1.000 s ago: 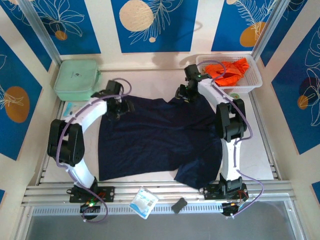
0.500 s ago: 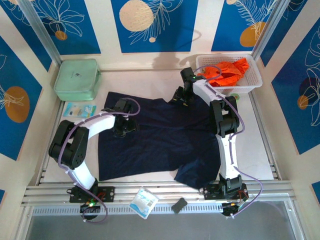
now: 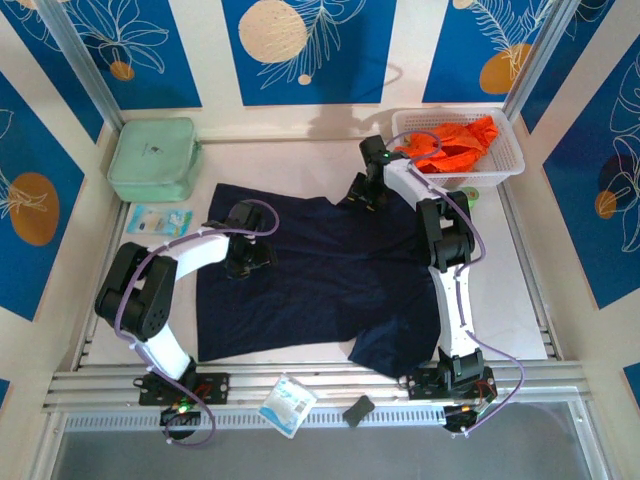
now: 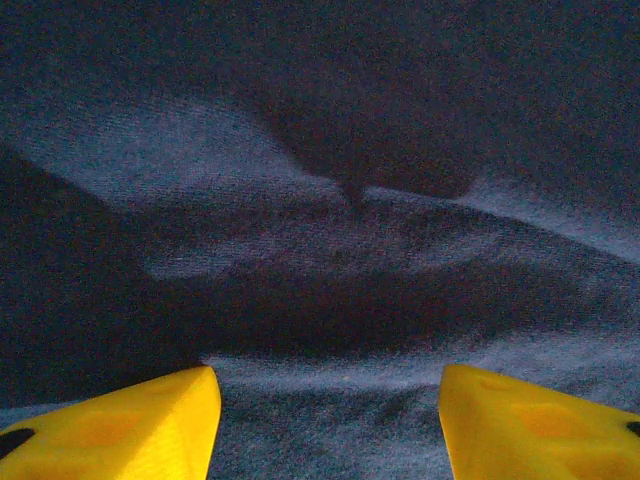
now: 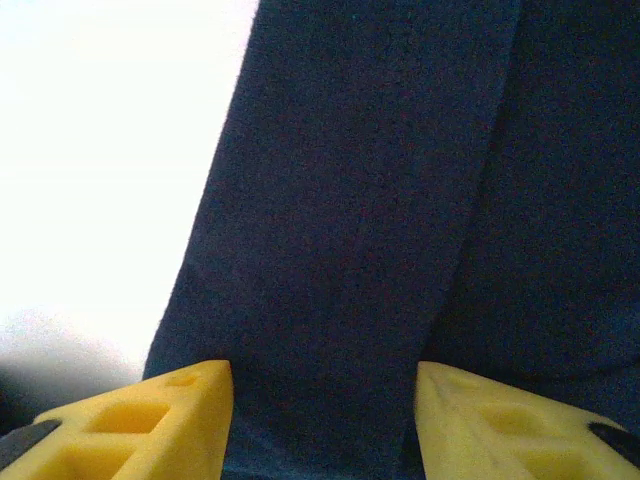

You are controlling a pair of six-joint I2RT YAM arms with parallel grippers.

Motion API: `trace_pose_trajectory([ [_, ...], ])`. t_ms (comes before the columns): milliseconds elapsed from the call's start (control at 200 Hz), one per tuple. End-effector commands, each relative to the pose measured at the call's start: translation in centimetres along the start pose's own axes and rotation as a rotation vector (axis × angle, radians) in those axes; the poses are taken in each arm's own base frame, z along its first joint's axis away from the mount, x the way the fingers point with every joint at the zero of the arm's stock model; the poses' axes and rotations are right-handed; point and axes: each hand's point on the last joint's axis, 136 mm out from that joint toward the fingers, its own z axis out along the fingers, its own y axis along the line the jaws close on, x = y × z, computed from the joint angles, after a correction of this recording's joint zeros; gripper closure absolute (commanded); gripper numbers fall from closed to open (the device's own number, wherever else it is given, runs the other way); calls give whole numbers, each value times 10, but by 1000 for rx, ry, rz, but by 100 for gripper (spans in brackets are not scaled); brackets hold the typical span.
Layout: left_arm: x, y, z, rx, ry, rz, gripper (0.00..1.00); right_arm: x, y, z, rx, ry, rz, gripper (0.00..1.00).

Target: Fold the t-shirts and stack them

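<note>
A dark navy t-shirt lies spread flat across the middle of the table, with one sleeve sticking out at the near right. My left gripper hovers low over its lower body near the hem. In the left wrist view the left gripper is open, with wrinkled navy t-shirt under its yellow fingertips. My right gripper is at the shirt's far edge at the far sleeve. The right gripper is open over flat navy t-shirt, next to bare white table. The orange t-shirt lies crumpled in a basket.
A white basket stands at the far right and a pale green zipped case at the far left. A small printed packet lies left of the shirt. Another packet and a black piece rest on the front rail.
My left gripper has moved nearer from the shirt's far-left corner, onto the lower body. The right gripper has hardly moved at the far sleeve.
</note>
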Motion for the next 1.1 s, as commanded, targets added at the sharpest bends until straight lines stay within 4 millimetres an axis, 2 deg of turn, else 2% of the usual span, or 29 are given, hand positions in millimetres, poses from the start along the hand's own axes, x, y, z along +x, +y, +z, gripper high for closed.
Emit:
trace_pose_trajectory([
  [0, 4, 5, -1, -27, -4, 0, 39, -5, 6, 2, -18, -2, 15, 55],
  [70, 5, 5, 0, -29, -1, -1, 39, -8, 8, 2, -27, -10, 14, 66],
  [195, 6, 7, 2, -34, 2, 1, 40, -16, 18, -4, -59, -36, 10, 100],
  [500, 17, 16, 13, -58, 33, -7, 40, -43, 42, -23, -100, -117, -14, 100],
  [600, 23, 21, 17, -67, 46, -12, 41, -60, 56, -21, -135, -151, -35, 100],
  [740, 31, 29, 22, -90, 66, -20, 41, -94, 79, -19, -177, -252, -68, 100],
  [906, 37, 38, 26, -133, 82, -22, 41, -130, 78, -11, -138, -392, -58, 100],
  [1016, 37, 44, 29, -170, 90, -21, 41, -143, 72, -4, -116, -455, -44, 100],
  [1096, 34, 46, 32, -195, 93, -19, 41, -149, 75, 0, -120, -495, -52, 100],
])
